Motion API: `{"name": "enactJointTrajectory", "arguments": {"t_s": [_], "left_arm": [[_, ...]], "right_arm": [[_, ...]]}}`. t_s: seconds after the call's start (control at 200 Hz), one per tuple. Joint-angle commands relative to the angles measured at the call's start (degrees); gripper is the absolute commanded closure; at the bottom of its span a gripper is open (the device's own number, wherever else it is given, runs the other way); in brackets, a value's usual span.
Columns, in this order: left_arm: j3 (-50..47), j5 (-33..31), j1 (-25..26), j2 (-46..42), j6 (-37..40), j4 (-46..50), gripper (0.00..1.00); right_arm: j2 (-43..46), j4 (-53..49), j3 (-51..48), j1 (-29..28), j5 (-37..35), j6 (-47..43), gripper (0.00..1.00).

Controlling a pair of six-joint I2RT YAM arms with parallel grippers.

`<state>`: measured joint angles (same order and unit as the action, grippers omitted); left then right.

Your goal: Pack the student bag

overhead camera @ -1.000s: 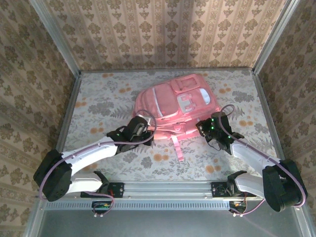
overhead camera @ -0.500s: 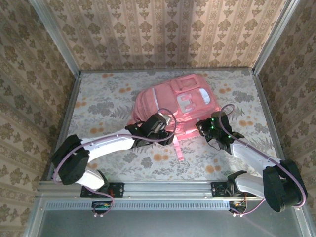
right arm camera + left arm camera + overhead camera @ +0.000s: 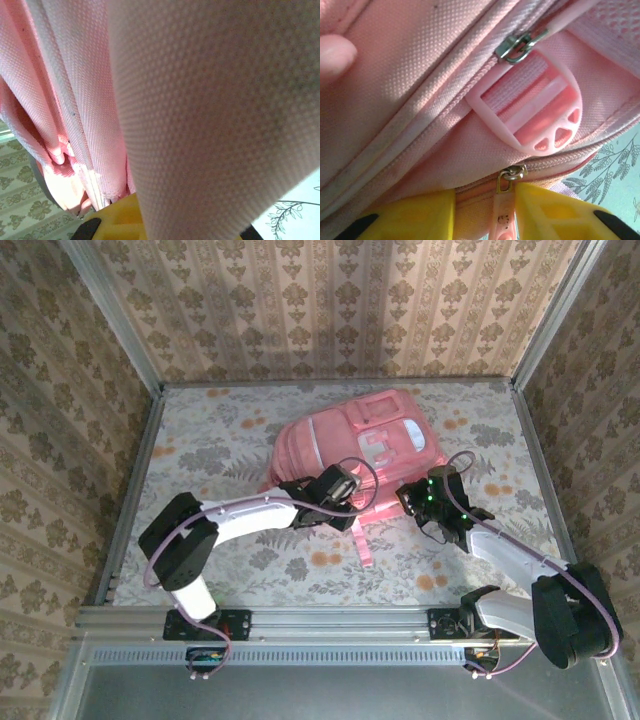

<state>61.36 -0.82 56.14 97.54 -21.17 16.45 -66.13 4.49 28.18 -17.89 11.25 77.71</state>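
Shifted rightward along the student bag since the earlier frame, the left gripper is shown part-released astride a zip pull. The bag lies just beyond its fingertips. Bag fabric is kept clenched by the right gripper. Unzipping is judged next.

No text, brand, number or sign can be read anywhere. The student bag shows pink fabric with a whitish patch. In the left wrist view, its zip pull and plastic buckle carry no legible marking.
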Motion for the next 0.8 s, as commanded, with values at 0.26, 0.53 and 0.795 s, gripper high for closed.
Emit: {"name": "enactJointTrajectory", "arguments": {"t_s": [0.26, 0.53, 0.795], "left_arm": [[0.66, 1.03, 0.39, 1.13, 0.89, 1.21, 1.00], [-4.05, -1.64, -1.19, -5.42, -0.61, 3.05, 1.00], [-9.92, -1.90, -3.63, -11.17, -1.76, 3.67, 1.00]], "right_arm": [[-0.60, 5.72, 1.08, -0.43, 1.17, -0.14, 1.00], [1.42, -0.52, 1.30, 0.67, -3.14, -5.14, 1.00], [-1.20, -0.29, 2.43, 4.93, -2.88, -8.09, 1.00]]}}
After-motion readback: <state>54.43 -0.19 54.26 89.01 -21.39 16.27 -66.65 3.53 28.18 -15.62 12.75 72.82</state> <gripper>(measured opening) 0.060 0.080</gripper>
